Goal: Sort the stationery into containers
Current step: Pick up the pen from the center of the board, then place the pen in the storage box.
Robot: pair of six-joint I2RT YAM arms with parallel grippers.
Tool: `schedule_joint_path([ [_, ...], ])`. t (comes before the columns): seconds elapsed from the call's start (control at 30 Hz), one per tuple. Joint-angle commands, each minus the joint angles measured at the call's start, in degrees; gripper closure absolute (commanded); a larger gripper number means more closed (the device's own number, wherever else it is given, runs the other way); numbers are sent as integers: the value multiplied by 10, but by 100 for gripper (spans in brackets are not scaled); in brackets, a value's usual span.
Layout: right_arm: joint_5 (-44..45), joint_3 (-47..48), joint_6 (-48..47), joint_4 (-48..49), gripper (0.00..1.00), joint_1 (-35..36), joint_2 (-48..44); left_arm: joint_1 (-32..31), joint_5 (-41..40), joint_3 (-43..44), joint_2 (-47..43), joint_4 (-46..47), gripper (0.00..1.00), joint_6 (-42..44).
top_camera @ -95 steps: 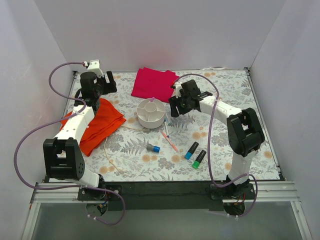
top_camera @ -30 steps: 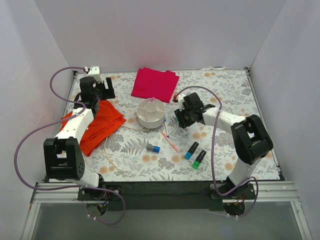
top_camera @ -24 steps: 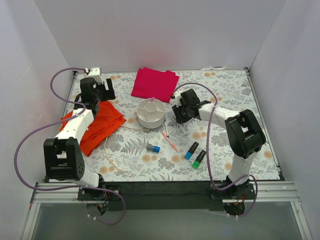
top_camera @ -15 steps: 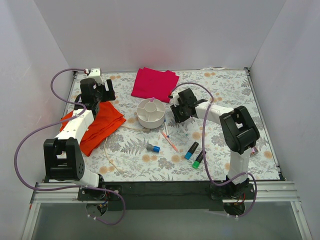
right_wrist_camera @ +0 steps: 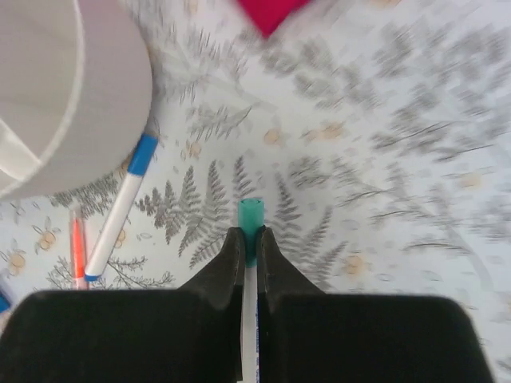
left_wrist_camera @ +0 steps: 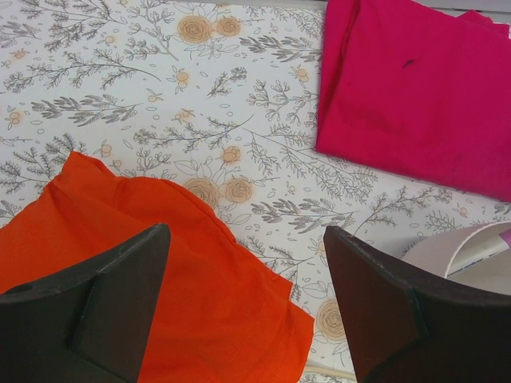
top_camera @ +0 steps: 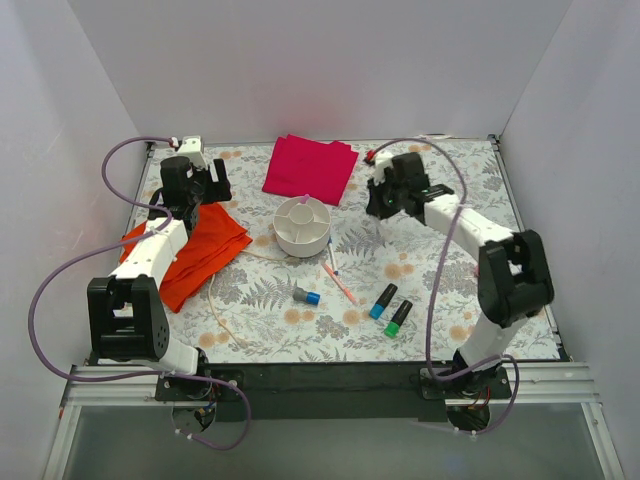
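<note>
Now right end effector [right_wrist_camera: 249, 239] pinched tight on teal-capped white pen [right_wrist_camera: 251, 214], above desk [top_camera: 450, 300] right of white compartment dish [top_camera: 300, 243]; left end effector [left_wrist_camera: 246, 239] wide open, empty, over orange cloth [left_wrist_camera: 120, 263].

Floral table [top_camera: 460, 262], dish [top_camera: 300, 244], 2 cloths [top_camera: 308, 165], markers [top_camera: 383, 300]

Left arm [top_camera: 150, 255], right arm [top_camera: 470, 225]: white link shells, black joint housings. 1 purple cable [top_camera: 33, 305] loops off each. Left gripper [left_wrist_camera: 246, 233] fingers [left_wrist_camera: 104, 311] matte black, wedge-shaped.
</note>
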Motion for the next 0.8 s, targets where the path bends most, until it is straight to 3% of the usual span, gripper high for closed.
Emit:
schedule_joint_path([
  [0.0, -80, -10, 20, 157, 99, -32, -144, 4, 26, 11, -8, 0, 22, 2],
  [0.07, -105, -35, 44, 268, 99, -21, -168, 4, 38, 11, -3, 0, 23, 3],
  [0.23, -124, -61, 133, 424, 99, 17, -157, 2, 87, 26, 20, -13, 24, 6],
  [0.37, -120, -91, 156, 635, 99, 63, -109, -10, 86, 34, 29, -14, 24, 21],
  [0.47, -118, -85, 182, 736, 99, 81, -62, -17, 85, 42, 36, -16, 25, 27],
  [0.57, -109, -63, 195, 797, 99, 92, -18, -23, 82, 46, 41, -17, 25, 28],
  [0.77, -85, 18, 223, 812, 99, 105, 52, -32, 76, 37, 36, -19, 25, 35],
])
